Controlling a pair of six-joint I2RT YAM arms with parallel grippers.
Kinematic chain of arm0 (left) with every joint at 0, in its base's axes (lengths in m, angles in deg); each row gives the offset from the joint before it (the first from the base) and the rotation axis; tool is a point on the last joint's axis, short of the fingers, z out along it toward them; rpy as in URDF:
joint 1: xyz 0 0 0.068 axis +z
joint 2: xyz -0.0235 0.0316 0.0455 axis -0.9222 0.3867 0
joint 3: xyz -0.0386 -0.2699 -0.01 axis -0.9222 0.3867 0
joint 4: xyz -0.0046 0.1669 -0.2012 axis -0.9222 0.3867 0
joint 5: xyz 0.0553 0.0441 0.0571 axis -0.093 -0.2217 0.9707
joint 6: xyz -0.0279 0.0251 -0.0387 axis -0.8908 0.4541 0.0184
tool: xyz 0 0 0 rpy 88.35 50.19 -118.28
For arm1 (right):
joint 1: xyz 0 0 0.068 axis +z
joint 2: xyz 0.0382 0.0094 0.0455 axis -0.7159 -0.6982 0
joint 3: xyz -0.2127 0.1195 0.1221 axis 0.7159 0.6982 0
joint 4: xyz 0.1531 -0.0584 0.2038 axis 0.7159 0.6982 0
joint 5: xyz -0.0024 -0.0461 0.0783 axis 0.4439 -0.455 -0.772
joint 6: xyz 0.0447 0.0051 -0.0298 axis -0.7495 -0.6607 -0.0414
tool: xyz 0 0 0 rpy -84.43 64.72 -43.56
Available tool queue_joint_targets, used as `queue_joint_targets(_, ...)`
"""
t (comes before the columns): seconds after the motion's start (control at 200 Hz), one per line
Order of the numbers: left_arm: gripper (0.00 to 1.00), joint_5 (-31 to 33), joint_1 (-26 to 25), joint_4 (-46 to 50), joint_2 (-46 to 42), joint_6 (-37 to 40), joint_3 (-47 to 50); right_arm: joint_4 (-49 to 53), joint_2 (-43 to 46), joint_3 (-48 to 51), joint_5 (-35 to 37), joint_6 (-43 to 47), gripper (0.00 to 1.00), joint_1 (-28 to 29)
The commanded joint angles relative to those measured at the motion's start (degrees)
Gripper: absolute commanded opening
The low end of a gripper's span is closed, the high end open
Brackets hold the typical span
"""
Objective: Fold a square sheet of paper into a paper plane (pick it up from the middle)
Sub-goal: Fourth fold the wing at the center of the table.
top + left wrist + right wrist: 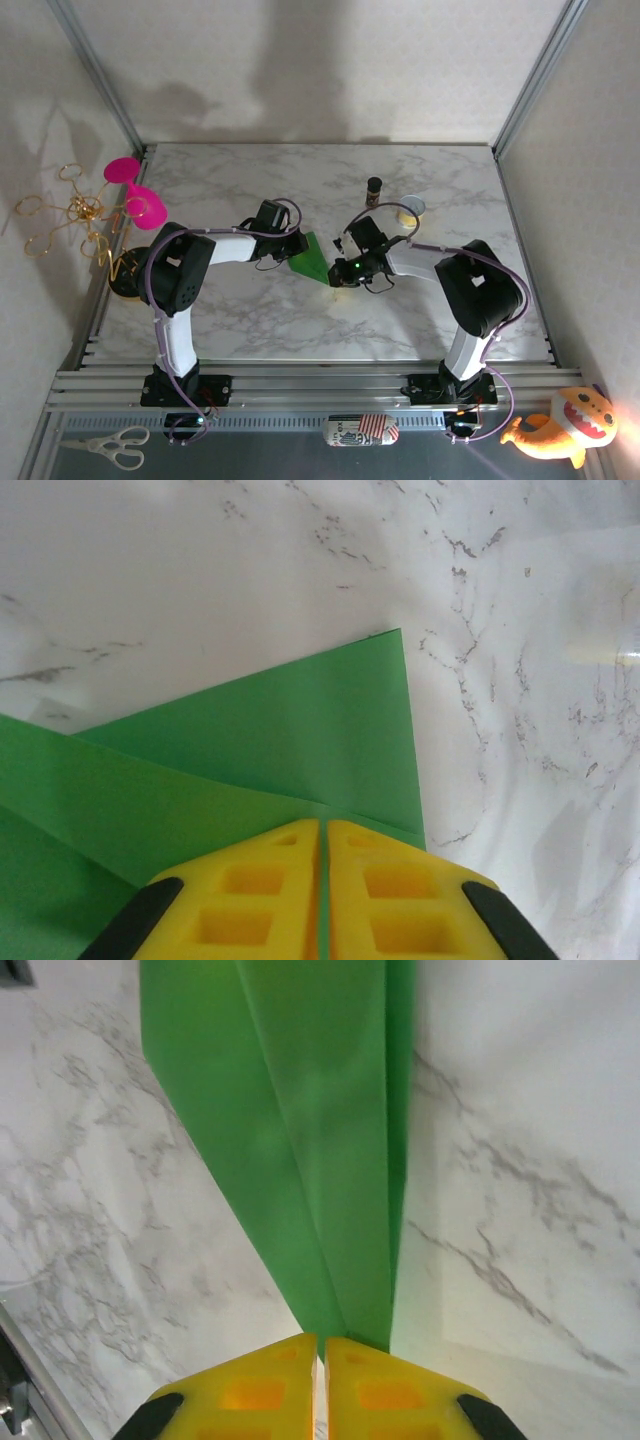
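Item: thin bright green sheet of paper (311, 258), creased into a tapering wedge, mid white marbled table (250, 320), with slightly open left gripper (323, 825) at ten o'clock and right gripper (321, 1340) at four o'clock; wing fold seemingly under way, next needing aligned edges.

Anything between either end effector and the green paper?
Nothing visible. The left end effector and the right end effector are each slightly open at the folded green paper, one at each end. The small bottle and tape roll stand farther back, apart from it.
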Motion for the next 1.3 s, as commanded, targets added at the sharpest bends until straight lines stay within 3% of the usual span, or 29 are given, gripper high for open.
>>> queue_joint_targets(0.0,0.12,0.4,0.1,3.6,-0.4,1.3,1.4,1.2,-1.7,-4.0,0.9,0.4,0.12,-0.3)
queue_joint_targets(0.36,0.14,-0.8,-0.1,2.9,-1.8,1.2,1.2,1.2,-5.7,-3.7,0.5,0.9,0.12,-0.2)
queue_joint_targets(0.691,0.23,-1.9,-2.9,-0.8,-10.3,2.1,4.8,3.9,-8.2,-3.8,4.6,1.4,0.11,-0.2)
queue_joint_targets(1.001,0.15,-2.1,-7.7,2.3,-6.9,5.6,4.3,5.0,-9.0,-4.0,5.5,1.1,0.1,-0.1)
queue_joint_targets(1.292,0.12,-1.3,-8.3,7.2,-2.5,10.4,2.5,6.3,-9.7,-4.0,6.9,0.9,0.09,-0.1)
